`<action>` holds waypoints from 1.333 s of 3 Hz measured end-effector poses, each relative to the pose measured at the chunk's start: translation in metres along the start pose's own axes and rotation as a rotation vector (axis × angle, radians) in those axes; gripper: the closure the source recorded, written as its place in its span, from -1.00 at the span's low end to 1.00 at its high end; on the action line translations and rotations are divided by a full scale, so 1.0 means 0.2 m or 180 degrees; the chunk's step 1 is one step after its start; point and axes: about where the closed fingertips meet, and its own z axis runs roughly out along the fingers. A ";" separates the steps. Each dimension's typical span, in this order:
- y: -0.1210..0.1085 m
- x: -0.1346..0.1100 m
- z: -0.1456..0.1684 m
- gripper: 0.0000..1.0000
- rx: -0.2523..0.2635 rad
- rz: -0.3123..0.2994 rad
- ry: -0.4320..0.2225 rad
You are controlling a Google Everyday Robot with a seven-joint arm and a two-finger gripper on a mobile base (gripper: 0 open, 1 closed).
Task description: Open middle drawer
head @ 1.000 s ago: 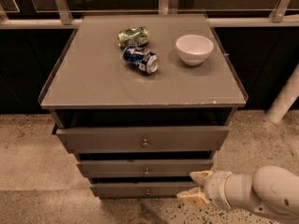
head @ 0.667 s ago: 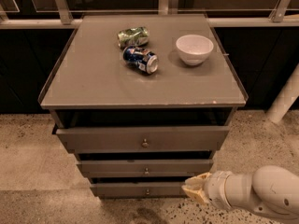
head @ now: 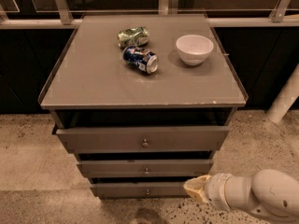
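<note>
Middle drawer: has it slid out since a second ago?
No. The middle drawer stays equally recessed beneath the top drawer's front; the gripper hovers beside the bottom drawer's right end.

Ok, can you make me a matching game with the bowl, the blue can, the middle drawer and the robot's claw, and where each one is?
1. white round bowl
2. blue crushed metal can
3. grey-brown flat-fronted middle drawer
4. cream robot claw

A. between two other drawers
B. low down, by the lowest drawer's right end
C. beside the green crushed can
D. back right of the grey cabinet top

Pairs: 1-D, 2-C, 3-A, 4-B
</note>
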 end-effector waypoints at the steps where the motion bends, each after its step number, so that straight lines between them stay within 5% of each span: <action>1: -0.04 0.13 0.12 1.00 0.0138 0.0263 -0.0162; 3: -0.24 0.34 0.38 1.00 0.0742 0.0439 -0.0363; 4: -0.34 0.35 0.36 1.00 0.0999 0.0468 -0.0362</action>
